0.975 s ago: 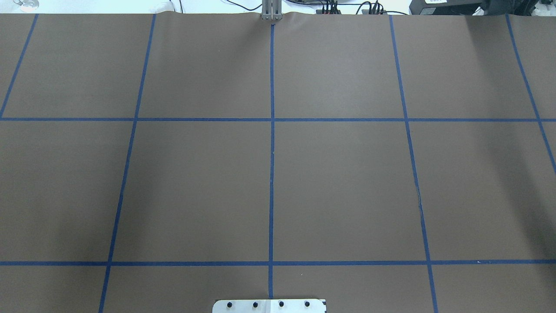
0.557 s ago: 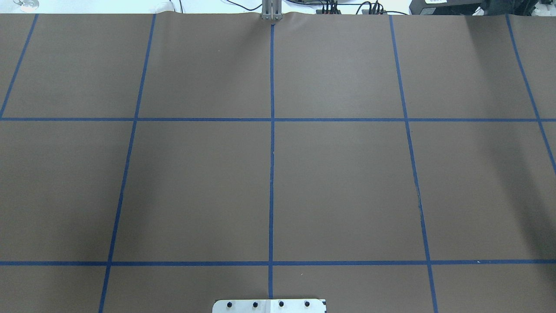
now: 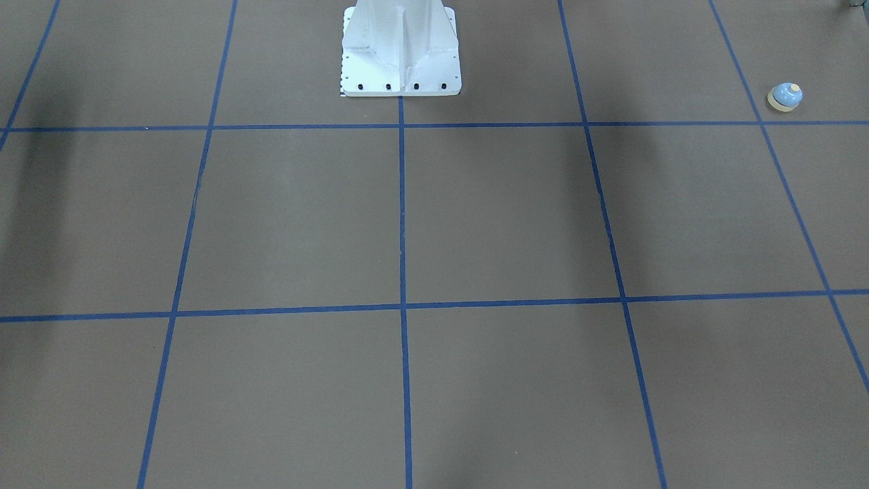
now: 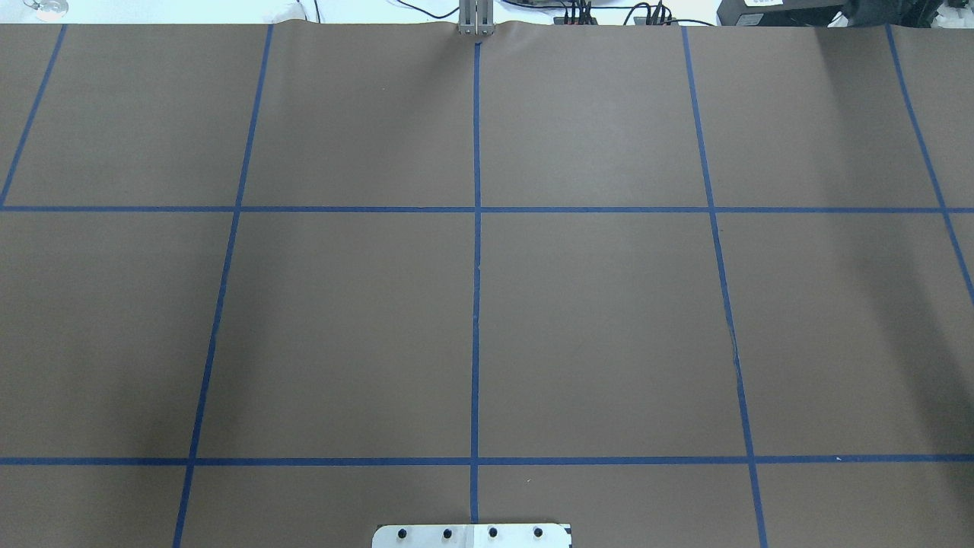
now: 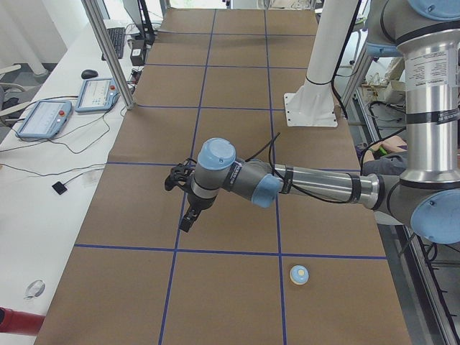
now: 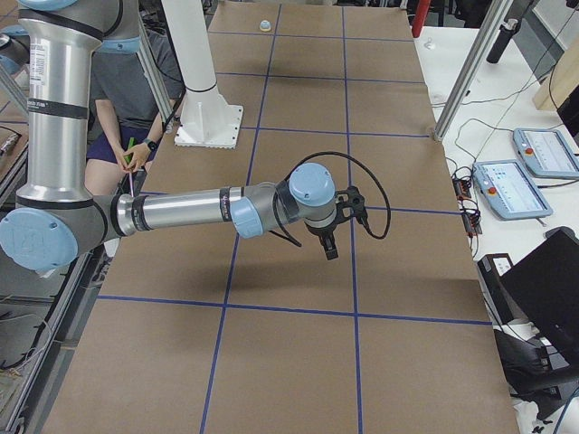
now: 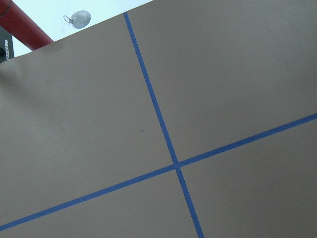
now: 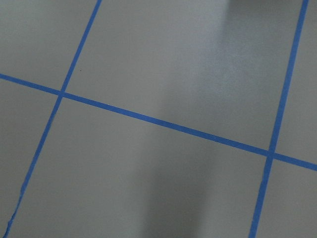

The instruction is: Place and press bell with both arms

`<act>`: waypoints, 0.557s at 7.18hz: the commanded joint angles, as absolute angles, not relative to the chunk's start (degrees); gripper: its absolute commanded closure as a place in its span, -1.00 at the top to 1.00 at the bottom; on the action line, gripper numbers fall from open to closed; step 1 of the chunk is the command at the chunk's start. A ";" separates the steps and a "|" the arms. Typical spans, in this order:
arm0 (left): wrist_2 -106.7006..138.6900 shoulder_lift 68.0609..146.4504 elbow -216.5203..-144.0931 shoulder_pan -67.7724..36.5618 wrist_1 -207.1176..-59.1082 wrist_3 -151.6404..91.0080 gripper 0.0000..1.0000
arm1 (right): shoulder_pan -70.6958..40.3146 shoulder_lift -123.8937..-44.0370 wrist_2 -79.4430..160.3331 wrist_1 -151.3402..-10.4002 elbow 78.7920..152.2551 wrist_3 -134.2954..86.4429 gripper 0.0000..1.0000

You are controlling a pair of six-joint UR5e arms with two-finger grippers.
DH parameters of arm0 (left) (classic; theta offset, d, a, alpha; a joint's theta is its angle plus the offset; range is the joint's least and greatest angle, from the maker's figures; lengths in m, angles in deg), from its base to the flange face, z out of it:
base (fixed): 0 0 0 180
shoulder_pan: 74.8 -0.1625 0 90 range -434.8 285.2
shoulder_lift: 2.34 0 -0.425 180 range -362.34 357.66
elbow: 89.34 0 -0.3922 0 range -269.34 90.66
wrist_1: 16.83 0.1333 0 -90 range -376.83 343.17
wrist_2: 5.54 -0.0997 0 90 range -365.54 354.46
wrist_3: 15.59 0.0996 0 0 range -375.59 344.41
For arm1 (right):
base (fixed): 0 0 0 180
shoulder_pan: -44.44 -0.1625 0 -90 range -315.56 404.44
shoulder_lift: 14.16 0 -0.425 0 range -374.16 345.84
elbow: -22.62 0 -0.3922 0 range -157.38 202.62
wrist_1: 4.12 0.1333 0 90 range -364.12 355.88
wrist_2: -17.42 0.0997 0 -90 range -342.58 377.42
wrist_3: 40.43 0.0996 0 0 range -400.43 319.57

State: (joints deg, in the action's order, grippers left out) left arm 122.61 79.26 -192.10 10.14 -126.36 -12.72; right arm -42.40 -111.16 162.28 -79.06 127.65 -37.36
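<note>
The bell (image 3: 785, 96), a light-blue dome with a cream button and tan base, stands on the brown paper near the table's end on my left side. It also shows in the exterior left view (image 5: 299, 274) and small and far in the exterior right view (image 6: 265, 25). My left gripper (image 5: 187, 219) hangs over the table, well away from the bell. My right gripper (image 6: 329, 250) hangs over the table's other half. Both show only in the side views, so I cannot tell whether they are open or shut. The right wrist view shows only paper and blue tape.
The white bolted pedestal (image 3: 400, 47) stands at the robot's edge of the table. Blue tape lines divide the brown paper into squares. A side table holds teach pendants (image 5: 43, 118) and cables. Metal frame posts (image 5: 108, 50) stand along it. A person (image 6: 136, 99) sits behind the pedestal.
</note>
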 commanded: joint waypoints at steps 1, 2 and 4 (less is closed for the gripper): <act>122.96 75.38 -189.53 7.73 -126.78 -13.04 1.00 | -41.87 -112.23 159.91 -79.09 127.91 -38.22 1.00; 122.96 72.05 -189.45 7.03 -126.96 -12.86 1.00 | -40.04 -112.85 155.89 -78.75 128.00 -38.32 1.00; 123.48 66.77 -189.01 6.68 -126.78 -13.12 1.00 | -38.35 -113.56 151.11 -78.57 128.00 -38.23 1.00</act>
State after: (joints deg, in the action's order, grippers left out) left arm 123.11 70.22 -189.37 6.99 -126.78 -13.05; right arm -39.26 -113.04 153.46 -78.75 127.96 -38.21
